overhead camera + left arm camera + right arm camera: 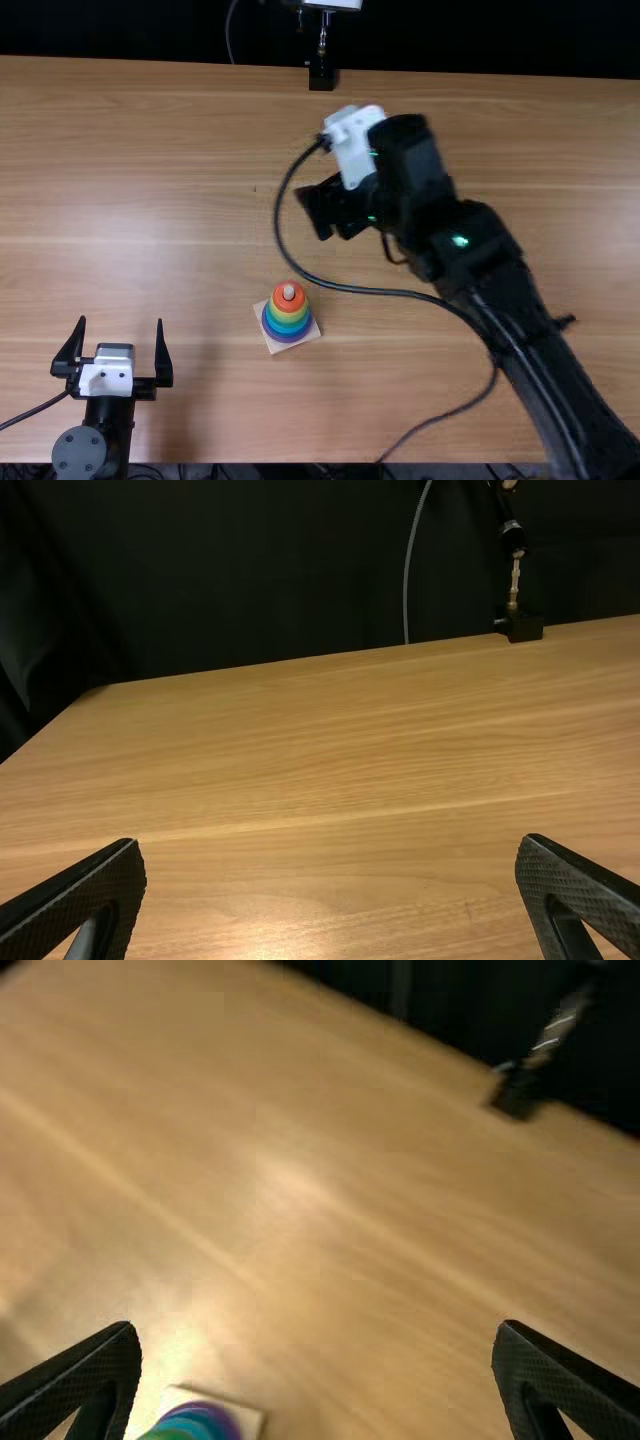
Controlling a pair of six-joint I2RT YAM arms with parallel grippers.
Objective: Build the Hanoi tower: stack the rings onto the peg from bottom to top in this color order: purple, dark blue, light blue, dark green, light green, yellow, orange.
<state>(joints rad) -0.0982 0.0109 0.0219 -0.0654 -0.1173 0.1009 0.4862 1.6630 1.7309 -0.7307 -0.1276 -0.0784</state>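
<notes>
Wooden table — rainbow rings round peg — left claw, right claw both agape

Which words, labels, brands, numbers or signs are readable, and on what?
None readable.
White plate on left arm: small dark marks, too small to tell if print.
White housing on right arm: small marks, too small to tell if print.
Ring stack and its square base: no lettering visible.
Table: wood grain, no labels or signs visible.
</notes>
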